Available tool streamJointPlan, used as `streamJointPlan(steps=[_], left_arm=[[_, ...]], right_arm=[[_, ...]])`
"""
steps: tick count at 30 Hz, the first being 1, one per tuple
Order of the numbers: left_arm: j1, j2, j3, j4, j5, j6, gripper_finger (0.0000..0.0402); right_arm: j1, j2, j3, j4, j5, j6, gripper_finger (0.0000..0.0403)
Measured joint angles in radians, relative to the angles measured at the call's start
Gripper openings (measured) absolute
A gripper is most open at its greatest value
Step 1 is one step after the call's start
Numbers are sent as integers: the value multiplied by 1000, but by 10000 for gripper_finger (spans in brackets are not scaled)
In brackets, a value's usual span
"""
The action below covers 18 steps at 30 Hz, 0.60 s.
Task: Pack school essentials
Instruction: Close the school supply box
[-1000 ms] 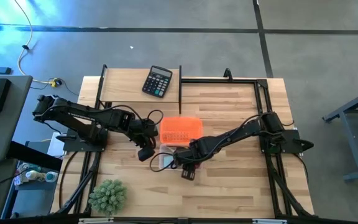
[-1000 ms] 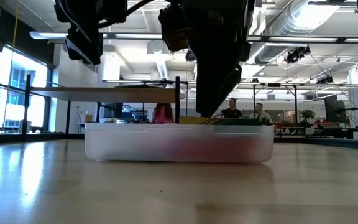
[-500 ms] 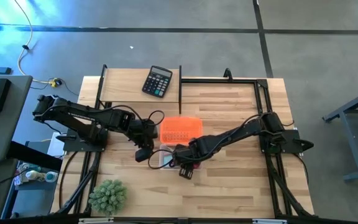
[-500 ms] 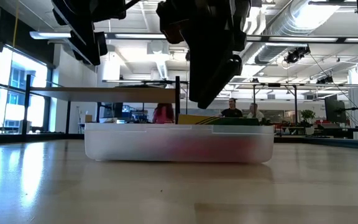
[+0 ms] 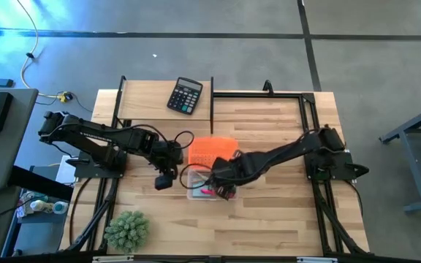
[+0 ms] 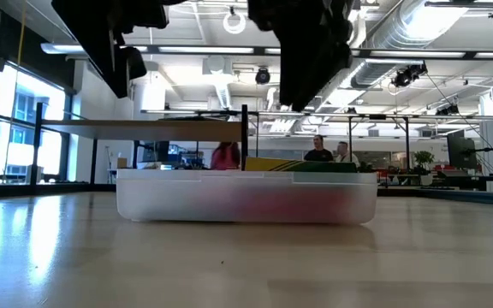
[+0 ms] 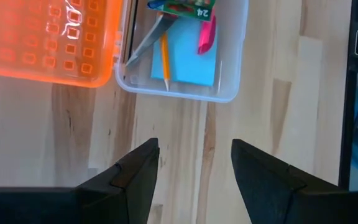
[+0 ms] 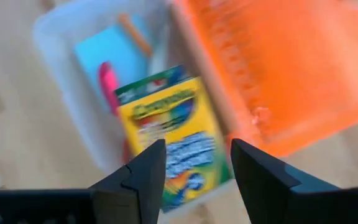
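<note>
A clear plastic box (image 5: 199, 183) sits mid-table, its orange lid (image 5: 212, 151) lying open on the far side. Inside lie the pale blue note pad (image 7: 188, 59), a pencil (image 7: 165, 59), the pink pen (image 8: 109, 84) and the yellow-and-green crayon box (image 8: 166, 134). The crayon box shows level with the box's rim in the low view (image 6: 272, 164). My right gripper (image 8: 197, 168) hangs open above the box (image 5: 221, 186). My left gripper (image 7: 194, 168) (image 5: 162, 181) is open over bare table, just left of the box. The eraser and the scissors' red handles are not visible.
The black calculator (image 5: 185, 96) lies near the far edge, and the spiky green plant (image 5: 126, 230) stands at the near left corner. A black metal frame (image 5: 212, 95) borders the far and side edges. Bare wood lies near of the box and to its right. People stand in the room behind.
My right gripper has risen from just above the box and drawn back toward the far right, uncovering what lies inside. My left gripper has barely moved. The box and its contents have stayed put.
</note>
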Motion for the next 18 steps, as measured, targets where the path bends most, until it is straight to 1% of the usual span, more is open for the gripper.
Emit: streamJointPlan(steps=[8,12,18], left_arm=[[-10,0,0,41,-4,-9,191],[-11,7,-5,91,-5,-23,191],[-10,10,-95,223,-4,-136,191]], right_arm=[[-85,-126,0,-116,127,32,171],[-144,-200,0,-143,146,5,171],[-248,-329,0,-183,153,-109,171]])
